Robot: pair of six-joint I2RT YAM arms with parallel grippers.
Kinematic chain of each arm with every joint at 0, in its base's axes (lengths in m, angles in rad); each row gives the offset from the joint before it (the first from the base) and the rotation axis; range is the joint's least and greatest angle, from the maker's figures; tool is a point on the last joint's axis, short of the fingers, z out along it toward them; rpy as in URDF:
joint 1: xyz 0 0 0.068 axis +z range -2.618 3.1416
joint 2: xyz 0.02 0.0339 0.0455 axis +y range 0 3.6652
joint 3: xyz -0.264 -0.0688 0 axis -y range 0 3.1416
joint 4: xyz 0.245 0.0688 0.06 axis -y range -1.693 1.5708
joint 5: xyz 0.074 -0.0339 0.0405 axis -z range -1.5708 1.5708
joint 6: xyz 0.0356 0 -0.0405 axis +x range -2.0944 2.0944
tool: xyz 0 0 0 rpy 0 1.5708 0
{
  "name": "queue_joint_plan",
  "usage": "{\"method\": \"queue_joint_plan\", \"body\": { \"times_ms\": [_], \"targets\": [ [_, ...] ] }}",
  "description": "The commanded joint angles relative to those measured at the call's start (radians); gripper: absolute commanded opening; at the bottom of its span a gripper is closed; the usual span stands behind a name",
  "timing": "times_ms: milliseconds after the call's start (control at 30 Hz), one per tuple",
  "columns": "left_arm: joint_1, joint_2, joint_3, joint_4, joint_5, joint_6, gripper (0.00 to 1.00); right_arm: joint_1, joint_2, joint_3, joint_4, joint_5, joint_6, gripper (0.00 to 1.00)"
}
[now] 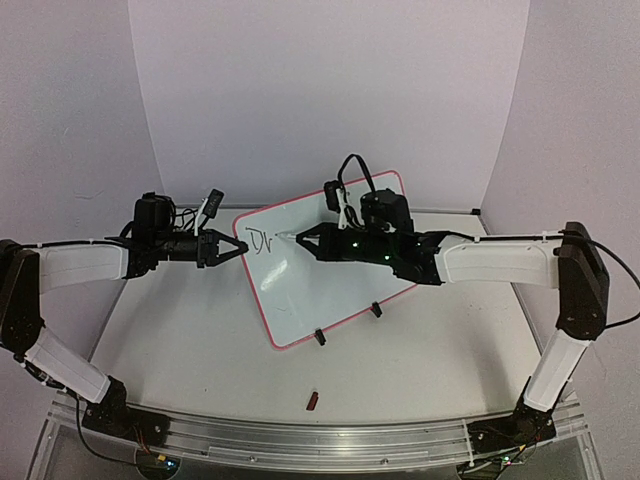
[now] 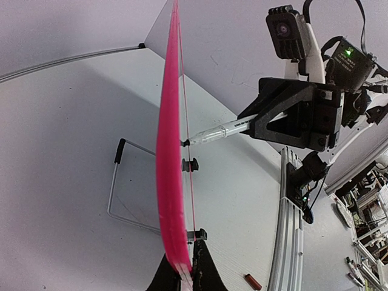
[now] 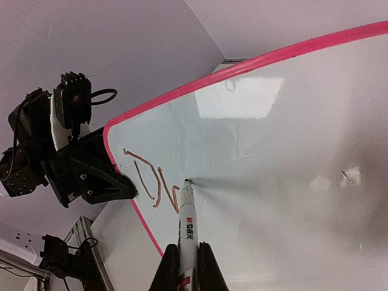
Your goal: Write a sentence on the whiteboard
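There is 1 rectangular glossy whiteboard (image 1: 330,285) with a thin pink-red frame, 2 small black clip feet (image 1: 320,338) and 2 handwritten letters (image 1: 262,241). Also in view are 1 white-barrelled marker pen (image 3: 187,225), 1 small dark red cylindrical piece (image 1: 312,401) and 1 thin metal wire stand (image 2: 111,195). There are 2 black two-finger grippers, the left gripper (image 1: 243,247) and the right gripper (image 1: 303,240).

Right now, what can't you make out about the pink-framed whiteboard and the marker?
- Left wrist view: the pink-framed glossy whiteboard is seen edge-on, so its writing is hidden.
- Right wrist view: the white marker pen has its rear cut off at the bottom edge, inside the right gripper.
- Top view: the small red item is too small to identify.
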Motion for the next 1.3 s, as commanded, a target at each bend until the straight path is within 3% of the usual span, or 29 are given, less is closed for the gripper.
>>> {"method": "queue_joint_plan", "body": {
  "times_ms": [0,467,1267],
  "targets": [
    [-0.025,-0.004,0.010,-0.054,-0.017,0.103,0.00,-0.011,-0.024,0.001,0.009,0.054,0.006,0.00],
    [-0.025,-0.008,0.010,-0.057,-0.019,0.106,0.00,-0.020,-0.049,-0.005,0.006,0.083,0.002,0.00],
    [-0.026,-0.005,0.012,-0.059,-0.017,0.108,0.00,-0.022,0.034,0.067,0.004,-0.007,0.000,0.00]
  ]
}}
